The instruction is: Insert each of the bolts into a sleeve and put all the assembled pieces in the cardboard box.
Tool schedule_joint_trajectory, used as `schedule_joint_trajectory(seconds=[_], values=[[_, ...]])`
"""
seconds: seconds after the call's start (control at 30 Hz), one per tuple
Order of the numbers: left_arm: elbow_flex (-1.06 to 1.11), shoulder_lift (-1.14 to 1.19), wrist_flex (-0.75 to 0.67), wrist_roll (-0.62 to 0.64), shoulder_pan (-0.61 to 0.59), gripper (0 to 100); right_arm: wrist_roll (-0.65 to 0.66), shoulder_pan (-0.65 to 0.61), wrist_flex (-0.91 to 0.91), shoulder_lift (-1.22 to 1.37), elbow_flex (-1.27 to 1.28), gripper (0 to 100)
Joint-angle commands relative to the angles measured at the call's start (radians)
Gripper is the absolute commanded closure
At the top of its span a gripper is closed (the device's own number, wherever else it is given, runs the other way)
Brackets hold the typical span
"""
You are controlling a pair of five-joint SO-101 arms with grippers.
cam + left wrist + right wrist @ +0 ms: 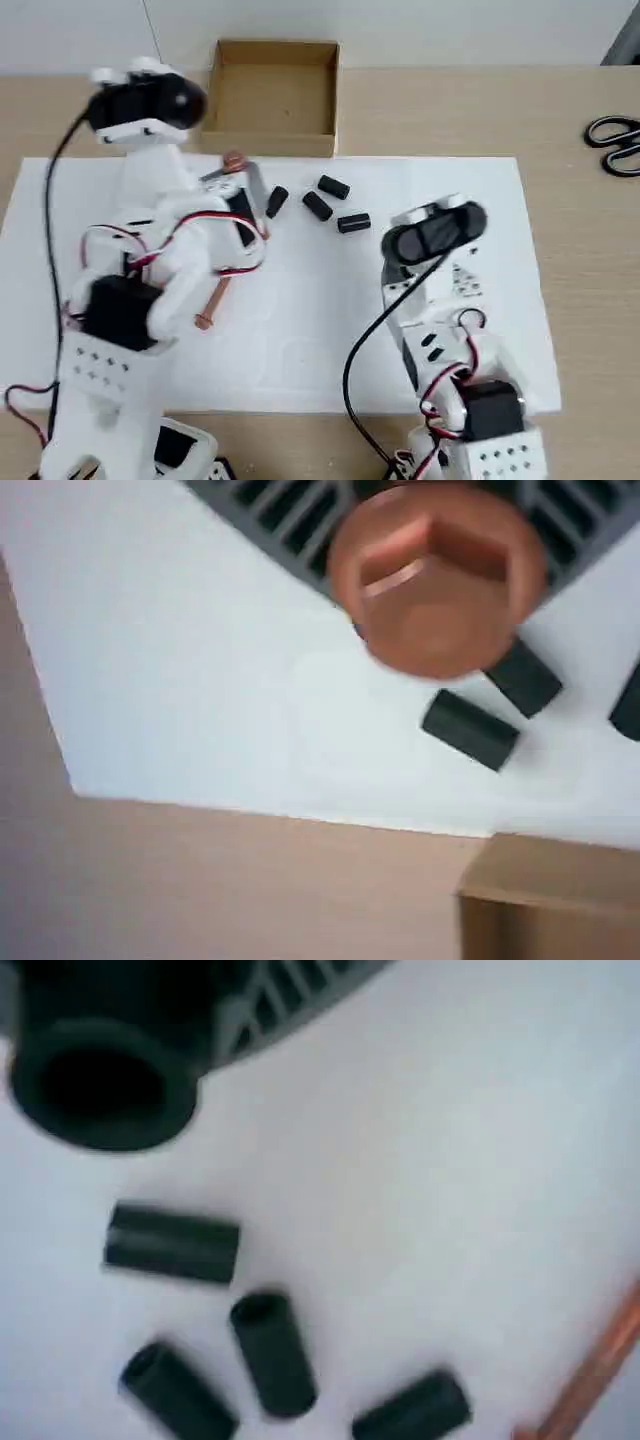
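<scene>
Left jaws: closed on a copper bolt, above the white sheet.
Right jaws: gripping one black sleeve.
Loose sleeves: four, on the sheet near the cardboard box.
Second bolt: lying on the sheet.

— Where does the high camera sit?
— Above the table, looking down on the white sheet, with the cardboard box just beyond its far edge.
— And the wrist cameras?
— Both hang close over the sheet, facing down. Each catches the loose black sleeves seen mid-sheet from above; the left also catches the box's corner.
</scene>
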Motion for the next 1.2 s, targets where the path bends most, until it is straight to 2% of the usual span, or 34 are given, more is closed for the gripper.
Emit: schedule_joint_trajectory(seconds=[0.0,0.07,0.2,0.47,0.7,0.8,0.97,1.17], values=[[0.022,-0.032,-0.089,0.002,0.034,99,-0.014,-0.084,-0.033,-0.024,0.020,99.5],[0.038,-0.032,-0.121,0.002,0.038,99,-0.020,-0.145,-0.033,-0.027,0.028,99.5],[0.071,-0.032,-0.219,0.002,0.064,99,-0.123,-0.231,-0.033,-0.027,0.029,99.5],[0.242,-0.035,-0.342,0.002,0.124,99,-0.141,-0.248,-0.025,-0.027,0.035,99.5],[0.248,-0.035,-0.345,0.006,0.203,99,-0.141,-0.249,-0.031,-0.028,0.054,99.5],[0.248,-0.035,-0.345,0.008,0.209,99,-0.138,-0.252,-0.031,-0.028,0.054,99.5],[0.262,-0.109,-0.344,0.008,0.209,99,-0.137,-0.328,-0.042,-0.067,0.084,99.5],[0.335,-0.167,-0.350,0.006,0.209,99,-0.140,-0.329,-0.081,-0.176,0.143,99.5]])
